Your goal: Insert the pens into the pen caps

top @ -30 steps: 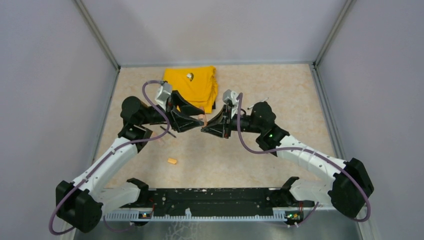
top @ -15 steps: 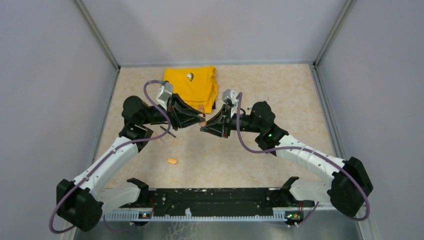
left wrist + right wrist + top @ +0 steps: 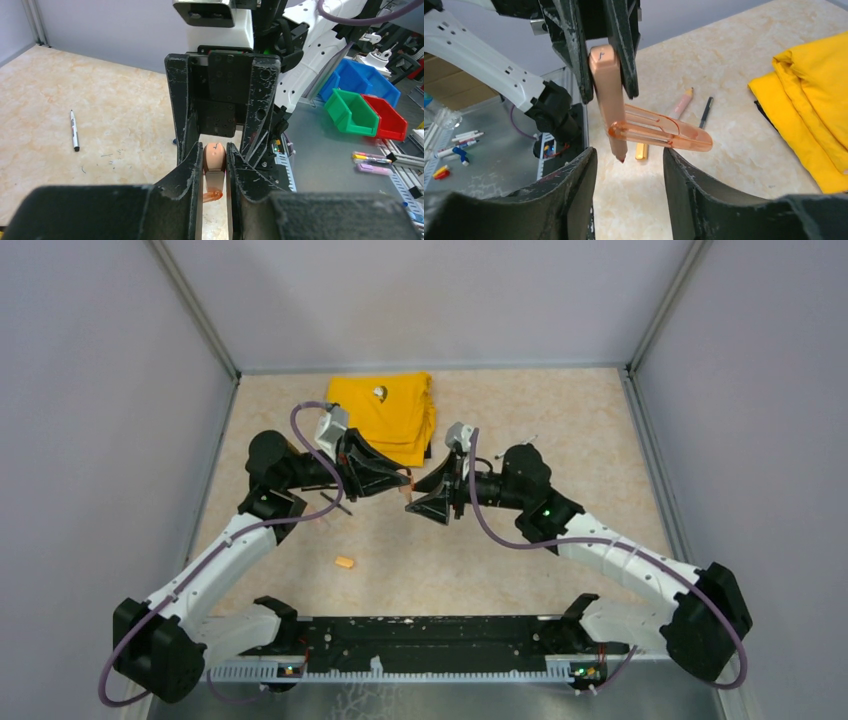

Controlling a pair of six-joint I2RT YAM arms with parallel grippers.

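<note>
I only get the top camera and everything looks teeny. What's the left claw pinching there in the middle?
Observer: The right wrist camera shows the left gripper clamped on an orange pen, held upright with its tip pointing down.
Operator: Ooh! Is its cap on yet?
Observer: No. The see-through orange cap lies crosswise against the pen just above the tip, not slid over it. I can't tell what keeps it there.
</note>
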